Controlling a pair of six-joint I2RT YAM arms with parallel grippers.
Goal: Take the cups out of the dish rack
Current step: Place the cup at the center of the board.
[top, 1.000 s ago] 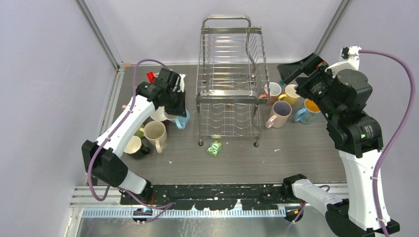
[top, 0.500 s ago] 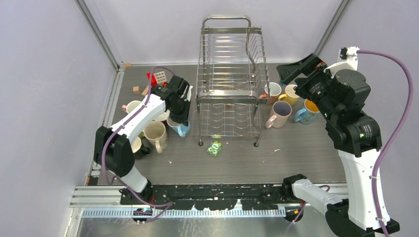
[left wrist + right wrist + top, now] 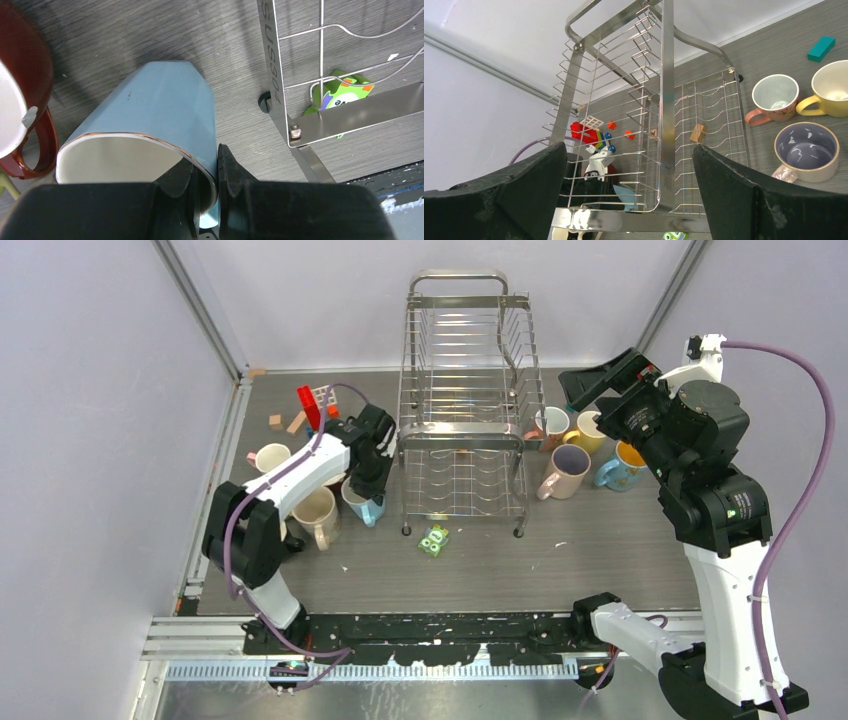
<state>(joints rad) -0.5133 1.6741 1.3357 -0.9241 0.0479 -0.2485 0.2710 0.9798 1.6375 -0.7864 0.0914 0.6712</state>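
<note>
Pinching rim wall of light-blue faceted ceramic mug (image 3: 155, 107) w/ L gripper (image 3: 206, 173); long axis straight out from jaws, low over worktop (image 3: 600, 550) left half, just beside tall silver wire dish rack (image 3: 465, 390). R gripper (image 3: 605, 380) agape, empty, nr far-right corner.

Dish rack (image 3: 667, 100) shiny metal; blue cup (image 3: 160, 100) glossy; table (image 3: 110, 35) matt.

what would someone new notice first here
The tall silver dish rack stands at the middle back of the table, with no mug visible in it. Just left of its near corner, the left gripper is shut on the rim of a light blue mug. A pale pink mug and several others stand on the table to the rack's right.
</note>
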